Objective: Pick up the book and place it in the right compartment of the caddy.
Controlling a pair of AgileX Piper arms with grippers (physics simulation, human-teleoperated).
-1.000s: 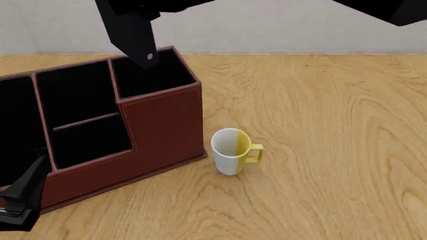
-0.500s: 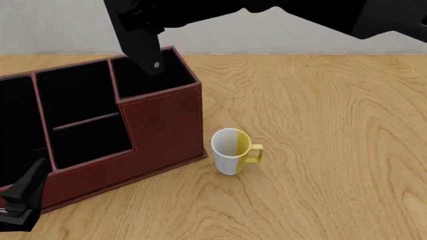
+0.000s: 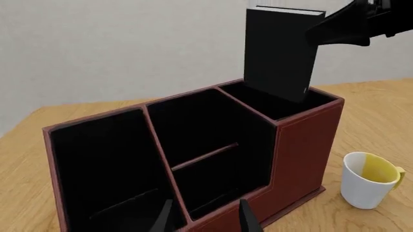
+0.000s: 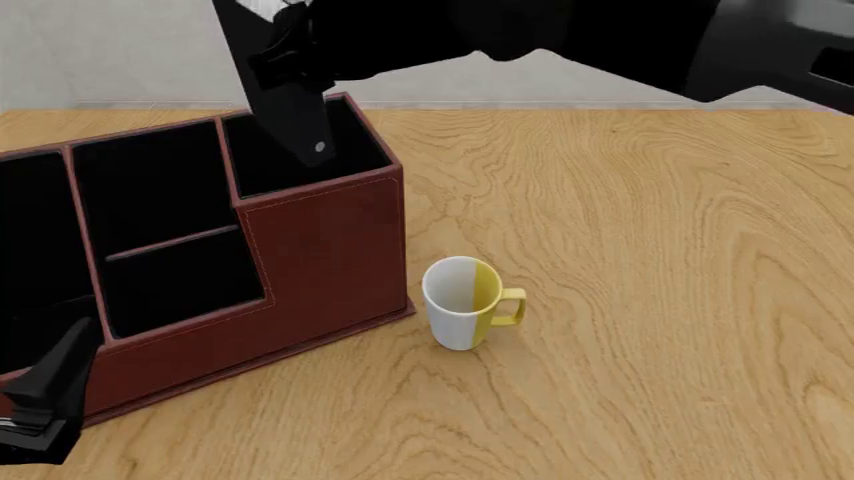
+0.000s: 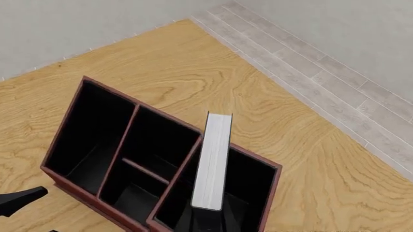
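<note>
Black book held upright over the caddy's right end cell.

The book (image 4: 283, 85) is gripped by the right gripper (image 4: 296, 45), its lower corner dipped into the right compartment (image 4: 304, 150) of the caddy (image 4: 327, 255). The left gripper (image 3: 203, 217) is seen spread, unladen, near the caddy front. A mug (image 4: 467, 303) is set beside it.

front view: high behind the arms, facing forward over the caddy (image 4: 320, 250).
wrist views: close behind each pincer; all share the caddy.

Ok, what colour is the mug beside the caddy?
The mug is half white, half yellow, with a yellow handle; the front view shows it best.
</note>
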